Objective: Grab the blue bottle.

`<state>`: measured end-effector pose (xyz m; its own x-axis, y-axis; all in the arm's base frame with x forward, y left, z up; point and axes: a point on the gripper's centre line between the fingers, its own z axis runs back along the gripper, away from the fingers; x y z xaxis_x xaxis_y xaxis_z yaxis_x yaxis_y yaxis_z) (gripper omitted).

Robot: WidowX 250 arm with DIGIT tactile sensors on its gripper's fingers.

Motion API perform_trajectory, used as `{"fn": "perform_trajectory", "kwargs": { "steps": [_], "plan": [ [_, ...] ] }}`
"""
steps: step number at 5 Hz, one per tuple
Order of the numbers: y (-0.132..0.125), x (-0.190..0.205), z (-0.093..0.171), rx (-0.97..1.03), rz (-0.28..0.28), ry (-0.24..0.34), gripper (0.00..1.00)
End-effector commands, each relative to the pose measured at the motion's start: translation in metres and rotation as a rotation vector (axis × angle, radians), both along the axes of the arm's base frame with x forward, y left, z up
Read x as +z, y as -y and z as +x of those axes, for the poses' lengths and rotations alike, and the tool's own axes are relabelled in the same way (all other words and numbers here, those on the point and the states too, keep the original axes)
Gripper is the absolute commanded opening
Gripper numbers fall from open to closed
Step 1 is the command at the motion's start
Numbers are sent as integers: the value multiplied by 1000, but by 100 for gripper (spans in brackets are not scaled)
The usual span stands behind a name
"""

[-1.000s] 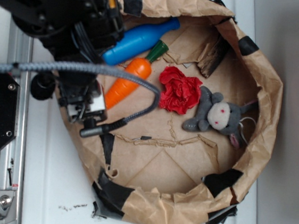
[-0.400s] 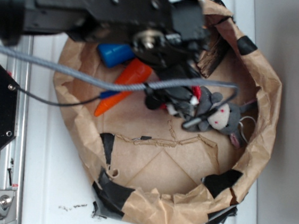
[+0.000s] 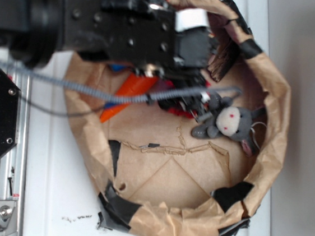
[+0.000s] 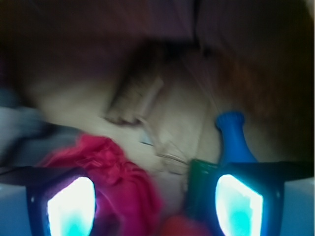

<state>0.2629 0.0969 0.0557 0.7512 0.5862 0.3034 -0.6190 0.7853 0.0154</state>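
Inside the crumpled paper bag (image 3: 273,91), the gripper (image 4: 155,196) hangs spread and empty. Beyond its right finger (image 4: 238,204) the wrist view shows the smooth blue bottle (image 4: 235,140); overhead, the arm (image 3: 111,23) hides nearly all of it, blurrily.

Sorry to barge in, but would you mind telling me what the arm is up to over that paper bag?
The robot arm is reaching into a brown paper bag of toys to get the blue bottle. From outside, the arm hides nearly all of the bottle. The wrist camera shows the gripper open and empty, the bottle's neck just beyond the right finger, and a red cloth near the left one. An orange carrot and a grey plush toy also lie in the bag. Nothing is grasped yet.
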Motion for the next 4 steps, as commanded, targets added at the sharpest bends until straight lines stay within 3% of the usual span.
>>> {"fn": "perform_trajectory", "kwargs": {
  "steps": [1, 4],
  "plan": [
    [-31, -9, 4, 81, -78, -5, 100],
    [-39, 7, -8, 44, -42, 12, 100]
  ]
}}
